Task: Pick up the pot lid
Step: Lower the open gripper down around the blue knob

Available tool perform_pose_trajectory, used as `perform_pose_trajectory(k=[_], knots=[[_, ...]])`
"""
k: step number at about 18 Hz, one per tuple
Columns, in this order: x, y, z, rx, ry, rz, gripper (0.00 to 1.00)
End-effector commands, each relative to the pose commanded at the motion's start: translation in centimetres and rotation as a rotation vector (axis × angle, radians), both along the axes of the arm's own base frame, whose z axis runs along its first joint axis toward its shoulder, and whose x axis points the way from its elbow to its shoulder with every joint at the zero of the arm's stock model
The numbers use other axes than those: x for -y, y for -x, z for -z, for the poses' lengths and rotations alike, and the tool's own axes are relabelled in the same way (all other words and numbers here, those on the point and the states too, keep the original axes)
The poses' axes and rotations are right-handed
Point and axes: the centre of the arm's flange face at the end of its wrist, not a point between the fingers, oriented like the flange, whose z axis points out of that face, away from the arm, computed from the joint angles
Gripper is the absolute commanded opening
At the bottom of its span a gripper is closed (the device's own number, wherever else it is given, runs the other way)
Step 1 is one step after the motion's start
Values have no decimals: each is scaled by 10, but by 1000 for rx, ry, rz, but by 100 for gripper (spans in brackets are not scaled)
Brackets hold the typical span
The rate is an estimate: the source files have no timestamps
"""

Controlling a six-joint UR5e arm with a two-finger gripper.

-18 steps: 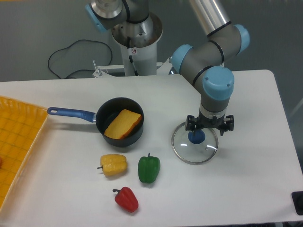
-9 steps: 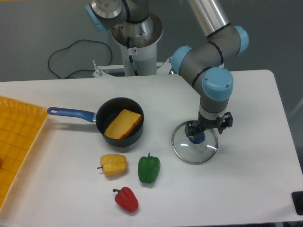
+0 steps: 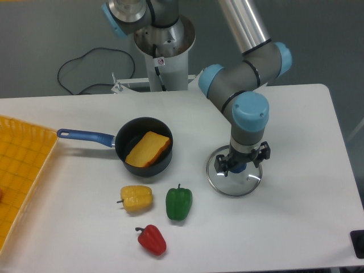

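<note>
Near the pan (image 3: 123,158), the clear lid (image 3: 232,186) lies on the white surface (image 3: 79,227), my jaws spread at its blue knob (image 3: 238,167). Beyond the pan, a black cable (image 3: 102,48) curls against dark grey.

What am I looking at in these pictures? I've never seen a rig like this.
All the pictures come from one fixed camera facing a table. The machine is a UR5e robot arm, reaching down with a two-finger gripper. Below it lies a clear pot lid with a blue knob. Elsewhere are a black pan holding a yellow-orange piece, yellow, green and red peppers, and an orange basket. The fingers are apart; nothing looks gripped.
</note>
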Motion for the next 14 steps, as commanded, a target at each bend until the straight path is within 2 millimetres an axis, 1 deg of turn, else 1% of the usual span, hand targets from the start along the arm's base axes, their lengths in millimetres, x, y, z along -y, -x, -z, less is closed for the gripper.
perform_pose_trajectory(k=[4,7,12,14], knots=[[3,-1,3,4,11,0,100],[8,1,6,-11,50,-7,100],[10,-5,14,-1,69,-4,100],[9,-6,14,0,69,-7,100]])
